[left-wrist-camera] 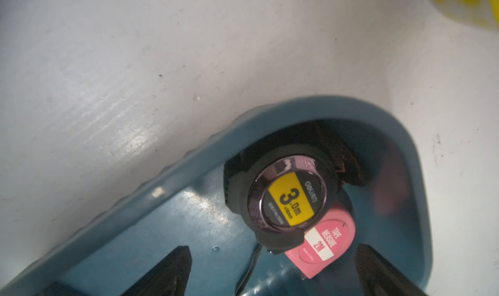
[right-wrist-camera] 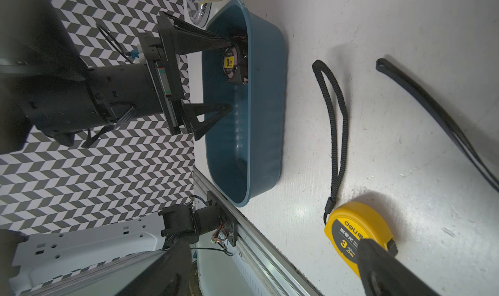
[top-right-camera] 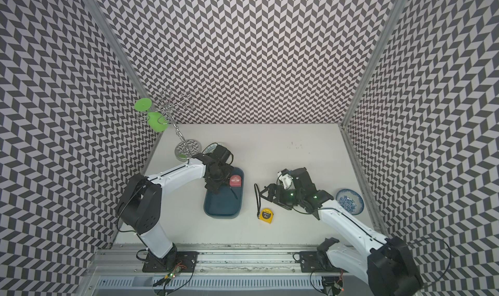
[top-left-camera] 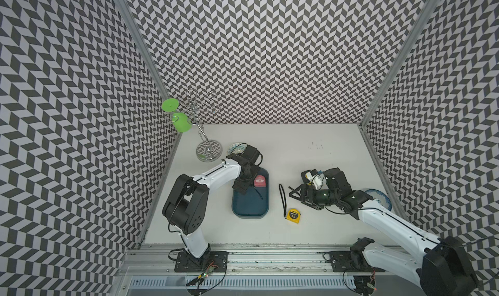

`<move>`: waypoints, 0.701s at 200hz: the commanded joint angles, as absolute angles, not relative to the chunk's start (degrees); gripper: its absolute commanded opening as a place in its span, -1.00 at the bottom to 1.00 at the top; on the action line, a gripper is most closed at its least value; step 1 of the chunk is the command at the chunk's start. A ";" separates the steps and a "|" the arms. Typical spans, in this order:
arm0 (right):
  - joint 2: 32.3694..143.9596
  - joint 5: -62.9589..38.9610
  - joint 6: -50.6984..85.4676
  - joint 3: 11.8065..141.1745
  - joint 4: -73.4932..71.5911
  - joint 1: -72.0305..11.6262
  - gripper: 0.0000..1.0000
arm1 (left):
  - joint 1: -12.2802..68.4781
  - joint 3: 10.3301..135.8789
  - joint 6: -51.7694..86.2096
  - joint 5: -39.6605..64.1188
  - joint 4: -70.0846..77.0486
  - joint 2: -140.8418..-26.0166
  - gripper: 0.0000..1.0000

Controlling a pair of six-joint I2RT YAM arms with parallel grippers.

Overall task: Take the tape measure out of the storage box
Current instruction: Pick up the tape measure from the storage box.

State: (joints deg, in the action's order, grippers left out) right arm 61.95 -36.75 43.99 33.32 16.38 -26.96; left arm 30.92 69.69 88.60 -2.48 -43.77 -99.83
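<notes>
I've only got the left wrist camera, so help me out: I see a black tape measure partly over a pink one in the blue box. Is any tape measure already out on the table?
Observer: Yes, a yellow tape measure lies on the table beside the box, strap stretched out.
Operator: Where's the right tool?
Observer: The right tool is open and empty, next to that yellow tape measure.
Operator: Anything else on that side?
Observer: A blue-patterned bowl sits near the table's right edge.

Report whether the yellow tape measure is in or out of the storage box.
Out. The yellow tape measure lies on the white table, beside the storage box and clear of its rim.
</notes>
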 commanded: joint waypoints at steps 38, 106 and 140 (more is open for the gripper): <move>62.04 -38.90 42.12 34.86 15.72 -24.42 0.99 | 30.17 73.28 92.48 -5.78 -45.08 -103.34 0.99; 62.74 -40.33 41.05 34.79 16.26 -22.46 0.99 | 29.38 75.15 95.19 -9.26 -47.38 -104.78 0.96; 63.59 -40.97 40.73 34.95 15.82 -21.90 0.99 | 29.01 75.08 95.49 -9.15 -47.97 -106.09 0.96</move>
State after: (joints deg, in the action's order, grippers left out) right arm 62.85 -39.86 42.02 33.39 16.80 -22.41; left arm 29.67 74.08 94.52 -7.44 -46.13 -104.57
